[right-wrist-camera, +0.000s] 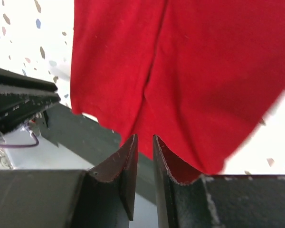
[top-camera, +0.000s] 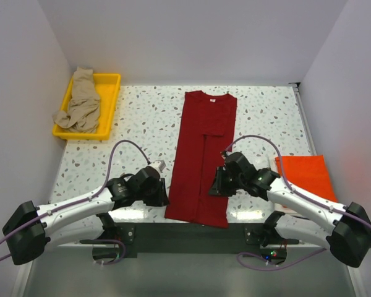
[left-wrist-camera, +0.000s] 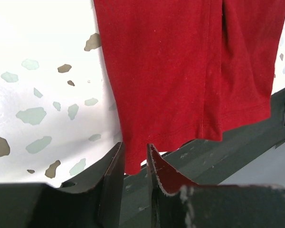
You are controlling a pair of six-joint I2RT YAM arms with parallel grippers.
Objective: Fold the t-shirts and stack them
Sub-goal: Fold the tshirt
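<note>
We see a dark red shirt on a spotty white table, a yellow tray to its left, an orange shirt to its right.

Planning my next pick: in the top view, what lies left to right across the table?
In order: tan t-shirt in the yellow tray → left gripper → dark red t-shirt → orange t-shirt.

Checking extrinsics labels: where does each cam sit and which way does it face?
Top external: above and behind the bases, looking down on the table; arms, left hand and right hand show.
Left wrist: on the left wrist, facing the dark red t-shirt past its fingers.
Right wrist: mirrored, own fingers low.
Shared: the shirt's near hem.
</note>
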